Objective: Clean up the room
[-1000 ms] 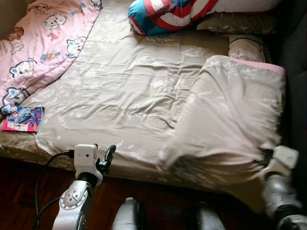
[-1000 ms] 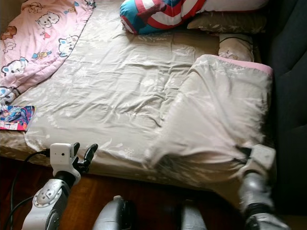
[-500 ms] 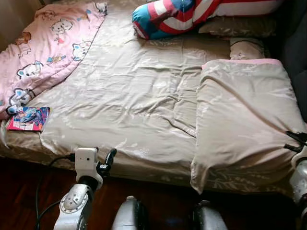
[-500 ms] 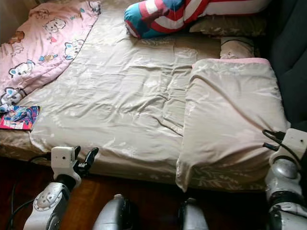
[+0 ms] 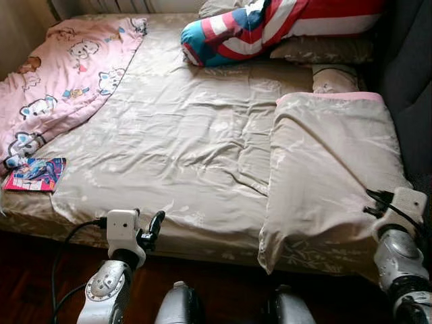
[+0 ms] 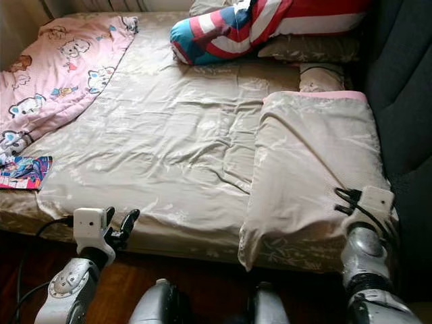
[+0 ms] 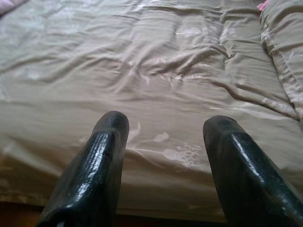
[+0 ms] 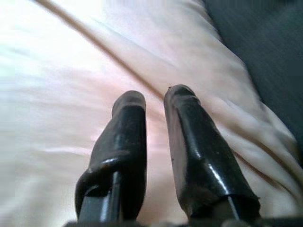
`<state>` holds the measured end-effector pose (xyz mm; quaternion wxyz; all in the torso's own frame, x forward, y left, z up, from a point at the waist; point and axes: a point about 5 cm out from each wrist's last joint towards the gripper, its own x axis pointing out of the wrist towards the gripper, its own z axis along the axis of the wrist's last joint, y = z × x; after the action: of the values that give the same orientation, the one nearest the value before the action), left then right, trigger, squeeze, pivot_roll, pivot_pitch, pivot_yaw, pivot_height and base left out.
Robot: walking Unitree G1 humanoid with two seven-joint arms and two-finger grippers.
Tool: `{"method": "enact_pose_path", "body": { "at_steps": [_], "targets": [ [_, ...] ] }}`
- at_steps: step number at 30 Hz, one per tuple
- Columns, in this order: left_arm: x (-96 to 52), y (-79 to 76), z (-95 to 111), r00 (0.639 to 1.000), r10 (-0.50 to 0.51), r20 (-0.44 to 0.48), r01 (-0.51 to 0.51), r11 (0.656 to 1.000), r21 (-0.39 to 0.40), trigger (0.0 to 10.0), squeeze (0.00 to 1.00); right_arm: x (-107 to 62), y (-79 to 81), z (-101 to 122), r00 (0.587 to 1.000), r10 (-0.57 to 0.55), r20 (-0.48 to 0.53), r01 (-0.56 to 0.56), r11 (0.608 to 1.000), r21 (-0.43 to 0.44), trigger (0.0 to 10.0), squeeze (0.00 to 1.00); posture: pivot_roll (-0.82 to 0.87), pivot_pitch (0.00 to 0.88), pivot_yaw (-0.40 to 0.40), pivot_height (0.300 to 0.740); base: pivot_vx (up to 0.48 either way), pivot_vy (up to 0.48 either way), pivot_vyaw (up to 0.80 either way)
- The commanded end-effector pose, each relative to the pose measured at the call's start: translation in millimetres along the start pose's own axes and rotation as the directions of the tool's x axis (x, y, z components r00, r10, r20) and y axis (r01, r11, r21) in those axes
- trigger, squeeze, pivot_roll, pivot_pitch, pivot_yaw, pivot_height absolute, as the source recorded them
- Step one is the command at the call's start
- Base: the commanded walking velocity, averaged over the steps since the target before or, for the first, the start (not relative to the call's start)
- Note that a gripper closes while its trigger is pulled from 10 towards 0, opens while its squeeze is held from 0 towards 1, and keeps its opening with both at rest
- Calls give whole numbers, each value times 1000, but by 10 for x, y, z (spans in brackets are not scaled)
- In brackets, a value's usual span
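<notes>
Left arm bent up at the near edge of the bed [image 5: 202, 237], forearm roughly vertical, wrist camera box on top. Left pincer [image 7: 165, 124] released, fingers [image 7: 102, 161] spread wide, hovering just off the bed's front edge and aimed across the beige sheet [image 5: 182, 142], touching nothing.

Right arm raised at the bed's near right corner, wrist against the lower right part of the folded beige quilt [image 5: 331, 169]. Right pincer [image 8: 154, 101] nearly clenched, narrow gap between fingers [image 8: 125, 137], tips at the quilt fabric. Cannot tell whether cloth is pinched between them.

Quilt lies doubled over on the right side of the bed, its near corner hanging over the front edge, pink lining showing along its far fold. Dark upholstered surface [image 5: 412, 74] just right of it.

Left side: small colourful book [image 5: 35, 174] near the bed's left front corner, touching the edge of the pink cartoon-print blanket [image 5: 61, 81], which runs up the left side.

Far end: red-white-blue striped pillow [image 5: 270, 23] across the head of the bed, with a beige pillow [image 5: 331, 50] just beneath it and a small cushion [image 5: 334, 79] near the quilt's far fold.
</notes>
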<state>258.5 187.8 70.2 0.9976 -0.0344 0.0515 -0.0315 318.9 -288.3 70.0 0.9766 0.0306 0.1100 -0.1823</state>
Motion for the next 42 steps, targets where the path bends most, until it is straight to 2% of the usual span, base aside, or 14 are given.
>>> {"method": "enact_pose_path", "body": {
  "at_steps": [1, 5, 7, 11, 18, 28, 30, 31, 35, 37, 39, 40, 41, 42],
  "targets": [
    [-21, 69, -77, 998, 52, -20, -53, 998, -35, 10000, 0, -57, 134, -114, 997, 80, -7, -80, 997, -10, 10000, 0, -51, 171, 46, 675, 0, 0, 0],
    [-1, 68, -155, 997, 73, -38, -75, 996, -48, 10000, 0, -168, 356, -309, 978, 208, -28, -208, 978, 5, 10000, 0, -56, 165, 36, 675, 0, 0, 0],
    [-4, 90, -209, 995, 91, -52, -93, 995, -47, 10000, 0, -250, 398, -530, 969, 212, -126, -217, 976, -33, 10000, 0, -61, 156, 37, 675, 0, 0, 0],
    [-39, 155, -404, 987, 96, -126, -98, 995, -16, 10000, 0, -444, 496, -876, 947, 225, -227, -225, 974, 27, 10000, 0, -44, 143, 39, 700, 0, 0, 0],
    [-140, 240, -755, 957, 122, -263, -122, 992, 15, 10000, 0, -690, 622, -1237, 889, 274, -368, -284, 958, 26, 10000, 0, -41, 128, 33, 740, 0, 0, 0],
    [-328, 278, -1165, 887, 140, -439, -142, 989, 28, 10000, 0, -849, 487, -1455, 857, 240, -457, -260, 965, 20, 10000, 0, -44, 122, 30, 740, 0, 0, 0],
    [-395, 291, -1272, 849, 156, -505, -161, 986, 35, 10000, 0, -920, 440, -1543, 832, 237, -502, -268, 963, 12, 10000, 0, -35, 126, 22, 740, 0, 0, 0],
    [-395, 291, -1272, 849, 156, -505, -161, 986, 35, 10000, 0, -920, 440, -1543, 832, 237, -502, -268, 963, 12, 10000, 0, -35, 126, 22, 740, 0, 0, 0],
    [-550, 321, -1445, 767, 178, -617, -162, 983, 81, 10000, 0, -1046, 315, -1690, 806, 163, -569, -175, 984, 34, 10000, 0, -52, 120, 21, 740, 0, 0, 0],
    [-571, 315, -1473, 747, 170, -643, -141, 985, 96, 10000, 0, -1117, 183, -1762, 790, 104, -604, -122, 992, 11, 10000, 0, -49, 114, 22, 740, 0, 0, 0],
    [-561, 311, -1468, 750, 164, -641, -135, 986, 94, 10000, 0, -1127, 123, -1769, 793, 80, -603, -78, 996, 30, 10000, 0, -54, 116, 26, 740, 0, 0, 0],
    [-551, 306, -1461, 756, 158, -635, -133, 987, 87, 10000, 0, -1122, 107, -1760, 800, 86, -594, -73, 996, 47, 10000, 39, -55, 122, 26, 740, 0, 0, 0],
    [-529, 292, -1450, 763, 148, -629, -124, 989, 82, 10000, 0, -1111, 90, -1742, 812, 91, -577, -86, 996, 36, 10000, 1000, -54, 120, 26, 740, 0, 0, 0],
    [-529, 292, -1450, 763, 148, -629, -124, 989, 82, 10000, 0, -1111, 90, -1742, 812, 91, -577, -86, 996, 36, 10000, 1000, -54, 120, 26, 740, 0, 0, 0]
  ]
}}
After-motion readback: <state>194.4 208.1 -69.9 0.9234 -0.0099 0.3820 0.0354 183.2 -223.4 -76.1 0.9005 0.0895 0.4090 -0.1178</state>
